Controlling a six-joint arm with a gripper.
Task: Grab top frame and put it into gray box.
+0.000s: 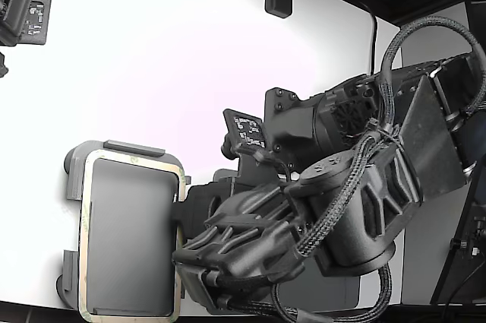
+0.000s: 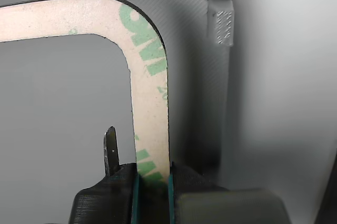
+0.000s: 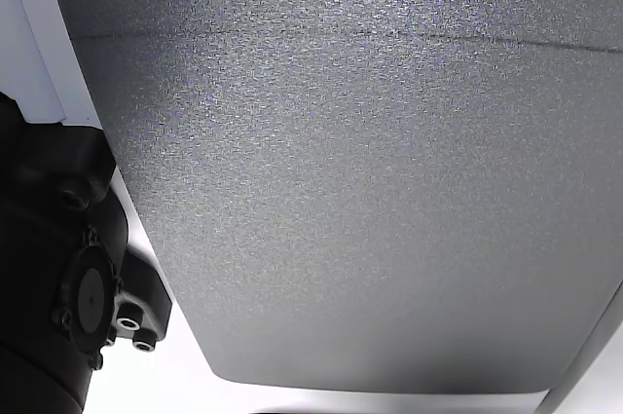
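1. Handling estimate, top frame (image 2: 150, 103): a thin flat rectangular rim with rounded corners and an open middle. It looks light and likely to flex or kink if levered by one side, so it should be treated as somewhat fragile. The pale face appears to be a paper liner, probably low in slip.
2. Position: in the exterior view the top frame (image 1: 85, 239) lies over the gray box (image 1: 74, 159), its rim following the tray's outline. Whether it is seated on the floor or hovering just above cannot be told.
3. Hold point: one long side, near a rounded corner. The narrow rim leaves little else to take; a mid-side hold would balance it better, judged from its shape.
4. Gripper (image 2: 152, 184): pressed onto the rim, teal-edged pads on either side of the strip in the wrist view. A thin dark metal blade (image 2: 110, 150) stands just beside the rim, inside the opening.
5. Markings: green printed characters repeat along the frame's pale face; they are cropped and cannot be read. No brand is legible.
6. Gray box details: a raised tab (image 2: 221, 21) stands near the frame's corner.
7. Surroundings: white table (image 1: 152, 49); textured gray mat (image 3: 350, 170) fills the other view.
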